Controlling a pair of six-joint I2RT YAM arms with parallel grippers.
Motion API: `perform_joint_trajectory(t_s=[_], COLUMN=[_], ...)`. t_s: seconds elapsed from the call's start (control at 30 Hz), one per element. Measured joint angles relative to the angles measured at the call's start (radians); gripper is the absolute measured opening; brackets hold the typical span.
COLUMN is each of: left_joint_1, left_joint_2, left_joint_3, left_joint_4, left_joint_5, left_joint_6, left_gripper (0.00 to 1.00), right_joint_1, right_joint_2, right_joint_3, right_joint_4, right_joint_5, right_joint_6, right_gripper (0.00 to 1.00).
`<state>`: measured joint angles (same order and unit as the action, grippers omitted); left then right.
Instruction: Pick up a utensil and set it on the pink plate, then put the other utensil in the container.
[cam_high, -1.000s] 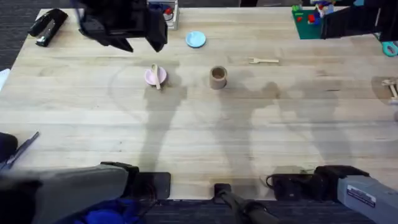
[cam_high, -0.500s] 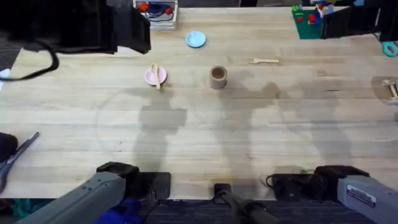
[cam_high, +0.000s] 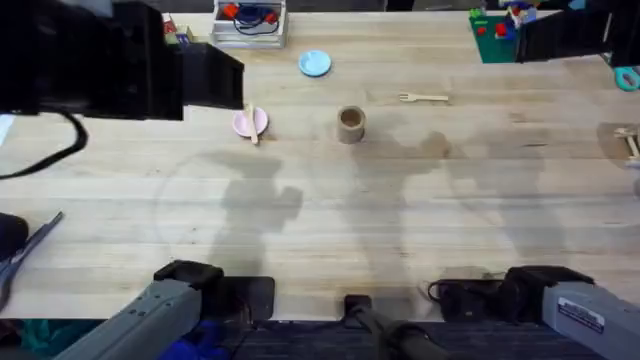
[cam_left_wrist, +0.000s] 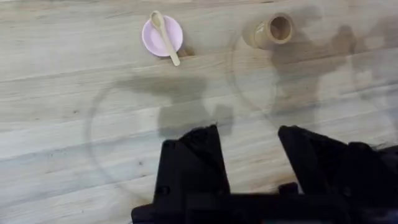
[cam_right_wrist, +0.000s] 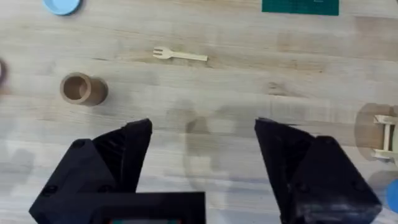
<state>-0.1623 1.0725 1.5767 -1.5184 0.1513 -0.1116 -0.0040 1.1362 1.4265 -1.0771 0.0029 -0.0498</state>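
Spoon (cam_high: 251, 121) resting across the pink plate (cam_high: 243, 124) marks the first half of the job as done, judging by how things lie: its bowl sits on the plate and its handle tip pokes past the rim toward 5 o'clock in the overhead view. The left wrist camera shows the same pairing, the spoon (cam_left_wrist: 165, 37) lying slantwise on the plate (cam_left_wrist: 155, 38), touching it.

At about 3 o'clock from the plate, near but apart, stands the tan container (cam_high: 350, 124), upright and open-topped, with nothing visible inside in the left wrist view (cam_left_wrist: 272, 30). Further toward 2 o'clock from the container lies the fork (cam_high: 424, 97), flat on the wooden table (cam_high: 330, 220); it has yet to go in.

The left gripper (cam_left_wrist: 247, 155) hangs above bare table, fingers spread apart and carrying nothing, likely because its delivery is finished. The right gripper (cam_right_wrist: 203, 146) is also spread wide and empty, looking down with the fork (cam_right_wrist: 180, 55) and container (cam_right_wrist: 83, 89) ahead of it, well placed for the fork pickup. A light-blue plate (cam_high: 314, 63) sits at 11 o'clock from the container, unused.
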Motion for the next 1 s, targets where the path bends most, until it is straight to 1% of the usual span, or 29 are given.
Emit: perform_joint_trajectory(t_s=[0.13,0.27,0.3,0.33,0.37,0.4,0.63,0.7,0.8,0.9,1.0], left_joint_1=[0.0,0.0,0.0,0.0,0.0,0.0,0.0,0.0,0.0,0.0,0.0], left_joint_2=[0.001,0.001,0.001,0.001,0.001,0.002,0.027,0.037,0.056,0.068,0.072], left_joint_3=[-0.032,-0.063,-0.071,-0.079,-0.086,-0.09,-0.091,-0.091,-0.092,-0.092,-0.092], left_joint_4=[0.048,0.087,0.087,0.086,0.086,0.086,0.086,0.069,0.013,0.015,0.019], left_joint_5=[0.022,0.064,0.068,0.073,0.076,0.079,0.089,0.089,0.09,0.091,0.092], left_joint_6=[0.023,0.055,0.065,0.067,0.069,0.071,0.076,0.078,0.074,0.069,0.108], left_gripper=[0.61,0.674,0.748,0.898,0.967,0.986,0.992,0.992,0.992,0.992,0.992], right_joint_1=[0.0,0.0,0.0,0.0,0.0,0.0,0.0,0.0,0.0,0.0,0.0], right_joint_2=[0.0,0.0,0.0,0.0,0.0,0.0,0.0,0.0,0.0,0.0,0.0], right_joint_3=[0.0,0.0,0.0,0.0,0.0,0.0,0.0,0.0,0.0,0.0,0.0], right_joint_4=[0.0,0.0,0.0,0.0,0.0,0.0,0.0,0.0,0.0,0.0,0.0], right_joint_5=[0.0,0.0,0.0,0.0,0.0,0.0,0.0,0.0,0.0,0.0,0.0], right_joint_6=[0.0,0.0,0.0,0.0,0.0,0.0,0.0,0.0,0.0,0.0,0.0], right_gripper=[0.996,0.996,0.996,0.996,0.996,0.996,0.996,0.996,0.995,0.995,0.995])
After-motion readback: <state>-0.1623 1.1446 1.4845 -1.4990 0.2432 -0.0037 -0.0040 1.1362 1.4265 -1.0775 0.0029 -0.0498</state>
